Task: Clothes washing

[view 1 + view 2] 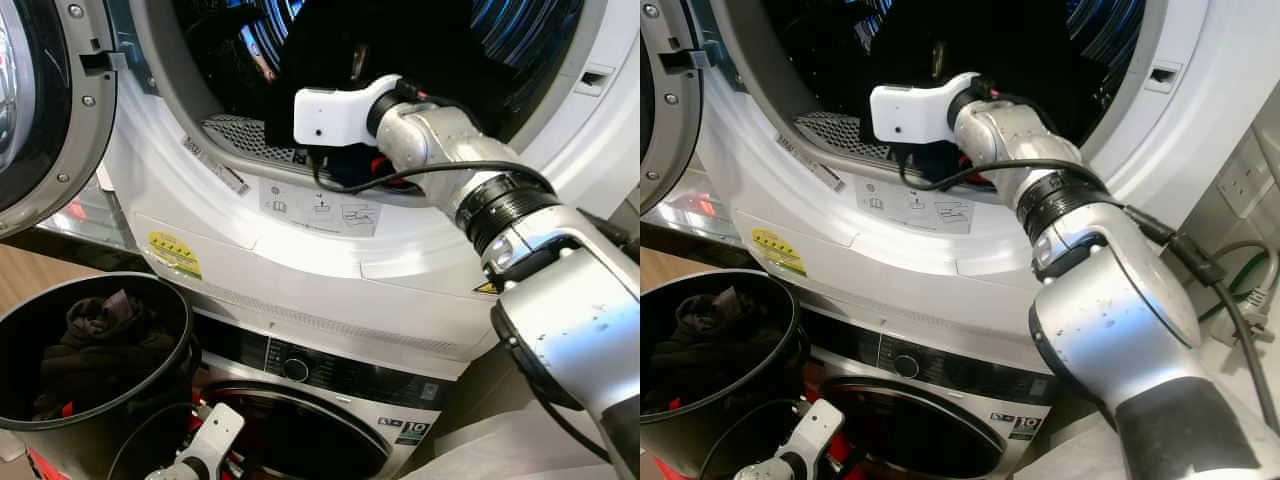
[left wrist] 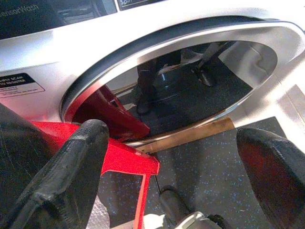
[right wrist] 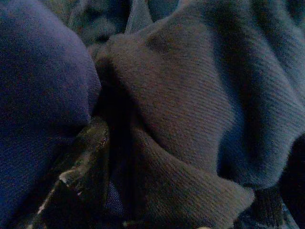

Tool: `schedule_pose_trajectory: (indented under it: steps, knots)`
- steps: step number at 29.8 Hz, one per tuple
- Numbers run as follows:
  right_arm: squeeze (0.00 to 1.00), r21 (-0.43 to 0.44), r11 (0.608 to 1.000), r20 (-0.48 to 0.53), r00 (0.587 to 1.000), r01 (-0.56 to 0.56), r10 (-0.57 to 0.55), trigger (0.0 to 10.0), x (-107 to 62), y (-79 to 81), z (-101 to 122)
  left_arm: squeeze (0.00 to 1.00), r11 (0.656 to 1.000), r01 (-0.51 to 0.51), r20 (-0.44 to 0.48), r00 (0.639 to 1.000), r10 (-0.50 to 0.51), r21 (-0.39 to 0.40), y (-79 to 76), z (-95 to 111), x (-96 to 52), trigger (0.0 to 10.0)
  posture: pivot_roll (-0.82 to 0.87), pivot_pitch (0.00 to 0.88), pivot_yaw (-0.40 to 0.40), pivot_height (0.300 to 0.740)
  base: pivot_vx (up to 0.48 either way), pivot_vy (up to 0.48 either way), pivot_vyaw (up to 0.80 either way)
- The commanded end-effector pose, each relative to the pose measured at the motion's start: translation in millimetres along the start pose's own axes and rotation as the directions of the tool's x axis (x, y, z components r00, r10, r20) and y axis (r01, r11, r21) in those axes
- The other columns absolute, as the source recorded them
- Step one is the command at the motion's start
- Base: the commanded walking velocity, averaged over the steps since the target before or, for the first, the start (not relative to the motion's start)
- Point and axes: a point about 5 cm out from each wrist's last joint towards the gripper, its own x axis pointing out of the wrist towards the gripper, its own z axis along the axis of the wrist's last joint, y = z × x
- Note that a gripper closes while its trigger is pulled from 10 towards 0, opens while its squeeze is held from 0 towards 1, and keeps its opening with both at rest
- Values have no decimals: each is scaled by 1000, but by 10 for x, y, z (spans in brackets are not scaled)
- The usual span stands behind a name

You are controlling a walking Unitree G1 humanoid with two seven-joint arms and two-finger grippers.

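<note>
Right gripper [image 3: 95,157] is buried in dark clothes [image 3: 190,119] inside the upper drum [image 1: 230,60], its grip probably clenched though I cannot tell; beside the drum, the bin [image 1: 150,385] holds more, left fingers [image 2: 62,162] spread.

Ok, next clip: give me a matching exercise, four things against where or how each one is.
Things:
1. right gripper
2. left gripper
3. black bucket
4. upper machine's door

States:
A. swung open on the robot's left
B. low down before the lower machine's door, fingers apart
C. holds dark clothes, beside the lower machine
D. inside the upper drum, pressed into dark fabric

Pairs: 1-D, 2-B, 3-C, 4-A
</note>
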Motion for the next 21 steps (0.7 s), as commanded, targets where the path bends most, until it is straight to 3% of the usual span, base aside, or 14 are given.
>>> schedule_pose_trajectory:
  steps: [1,7,15,17,20,21]
  knots:
    - [0,-79,996,-121,992,32,-41,10000,-37,-143,-247,0,1000,10,-3,1000,-10,24,-26,-3,0,10000,187,0,-95,740,0,0,0]
    - [0,-56,995,-210,973,86,-96,10000,-59,-262,-356,0,1000,-7,-8,1000,8,28,4,-6,-5,10000,202,0,-102,740,0,0,0]
    - [0,-5,995,-303,948,104,-101,10000,-108,-212,-520,0,1000,-20,-13,1000,21,19,4,-20,-8,10000,206,0,-109,740,0,0,0]
    - [0,53,992,-315,945,111,-89,10000,-112,-181,-533,0,1000,-21,-15,1000,21,19,3,-23,-8,10000,203,0,-108,740,0,0,0]
    - [0,318,940,-308,951,126,-23,10000,-102,-73,-500,0,1000,-19,-16,1000,20,18,-6,-23,-5,10000,202,0,-109,740,0,0,0]
    - [0,367,921,-300,954,127,-12,10000,-97,-54,-483,0,1000,-19,-16,1000,19,18,-7,-22,-3,10000,201,0,-109,740,0,0,0]
